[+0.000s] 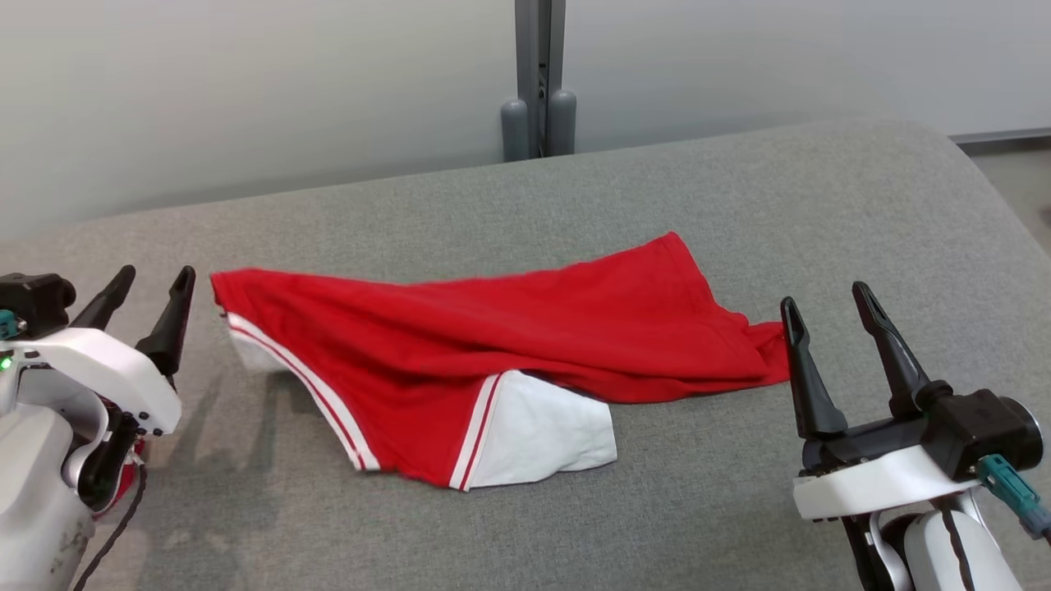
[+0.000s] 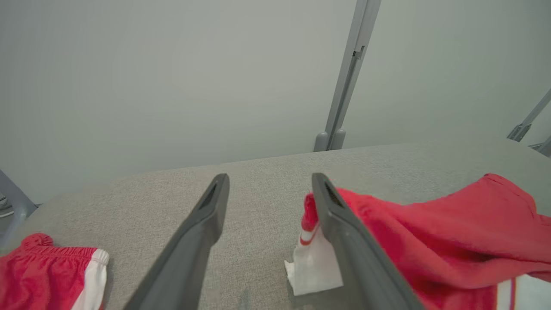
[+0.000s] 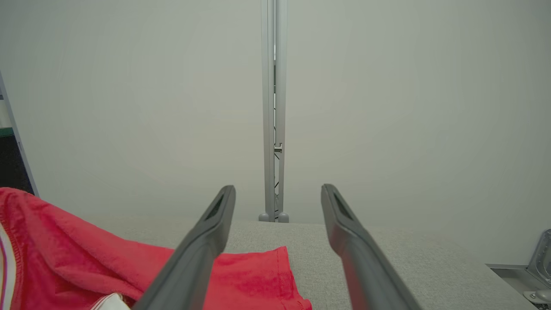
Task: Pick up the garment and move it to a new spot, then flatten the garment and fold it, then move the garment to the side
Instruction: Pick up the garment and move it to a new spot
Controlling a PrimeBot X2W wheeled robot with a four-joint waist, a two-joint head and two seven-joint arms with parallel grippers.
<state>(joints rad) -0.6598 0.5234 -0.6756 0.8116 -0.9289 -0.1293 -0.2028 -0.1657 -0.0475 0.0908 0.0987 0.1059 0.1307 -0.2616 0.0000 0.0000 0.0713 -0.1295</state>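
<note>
Matt cloth garment (image 1: 534, 328) lies on a coarse, seemingly woven tabletop (image 1: 739, 205).

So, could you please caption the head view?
Red-and-white garment lies rumpled on grey surface between open left gripper and right gripper.

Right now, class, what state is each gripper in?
Left gripper: open, holding nothing.
Right gripper: open, holding nothing.

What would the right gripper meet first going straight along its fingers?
Probably nothing nearby: the right gripper points over the grey surface at the post. The garment lies low, left of its line. Depth unclear.
</note>
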